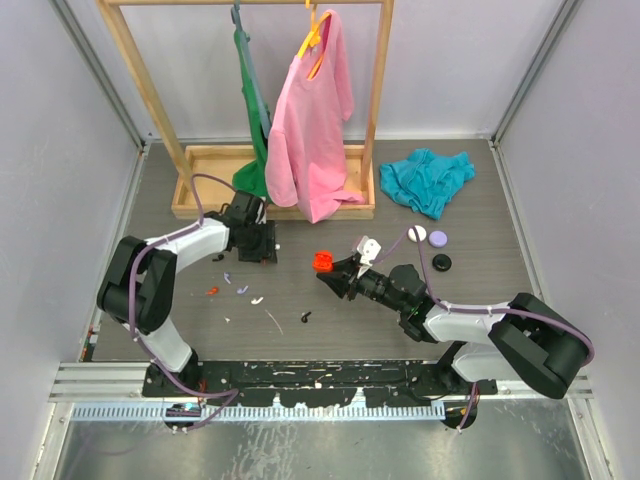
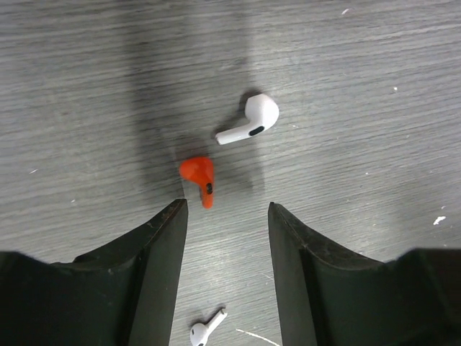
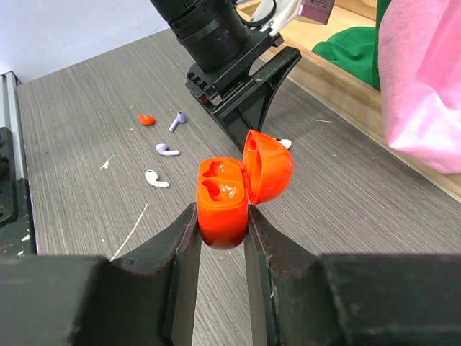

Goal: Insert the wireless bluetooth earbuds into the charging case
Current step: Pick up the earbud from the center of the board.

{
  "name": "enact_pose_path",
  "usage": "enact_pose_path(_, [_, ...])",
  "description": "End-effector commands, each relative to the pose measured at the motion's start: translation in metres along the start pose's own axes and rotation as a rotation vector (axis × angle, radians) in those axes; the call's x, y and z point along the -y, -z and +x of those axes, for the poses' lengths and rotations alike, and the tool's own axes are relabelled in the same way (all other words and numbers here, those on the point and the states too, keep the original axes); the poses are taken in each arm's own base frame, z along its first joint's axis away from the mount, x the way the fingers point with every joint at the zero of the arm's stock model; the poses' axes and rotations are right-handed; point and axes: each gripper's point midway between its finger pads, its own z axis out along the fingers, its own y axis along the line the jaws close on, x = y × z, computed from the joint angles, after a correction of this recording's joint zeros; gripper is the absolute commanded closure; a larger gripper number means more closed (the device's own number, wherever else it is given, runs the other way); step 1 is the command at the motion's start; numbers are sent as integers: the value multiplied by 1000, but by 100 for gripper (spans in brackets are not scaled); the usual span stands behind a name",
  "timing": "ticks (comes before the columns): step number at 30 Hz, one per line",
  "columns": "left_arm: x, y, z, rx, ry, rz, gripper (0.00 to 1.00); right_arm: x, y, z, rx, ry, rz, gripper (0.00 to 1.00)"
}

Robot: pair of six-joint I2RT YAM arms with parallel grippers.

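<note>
Left jaws hang released just above a red earbud (image 2: 198, 177) on the bench (image 2: 360, 72); right jaws clench the open red charging case (image 3: 225, 198).

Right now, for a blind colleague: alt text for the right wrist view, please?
The right gripper is shut on a glossy orange plastic charging case, lid hinged open, both wells apparently empty. Behind it, on the grey wood-grain table, lie a red plastic earbud, two lilac earbuds and a white earbud.
</note>
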Motion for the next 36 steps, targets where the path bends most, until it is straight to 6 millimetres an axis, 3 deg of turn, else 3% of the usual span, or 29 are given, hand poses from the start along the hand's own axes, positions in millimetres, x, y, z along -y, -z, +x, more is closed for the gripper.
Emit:
enact_pose_path(1, [-5,18,-22,70,0,-73,51,-1,-5,-33,101,38,2,97])
enact_pose_path(12, [-4,7,-38,63,-67,-135,60,0,-6,-31,90,41,8,97])
enact_pose_path(27, [-12,-9,-27,7,-88,-181,68,0,-6,-31,91,40,7,97])
enact_pose_path(36, [-18,-17,-19,-36,-105,-221,77,1,-6,-32,93,39,11,97])
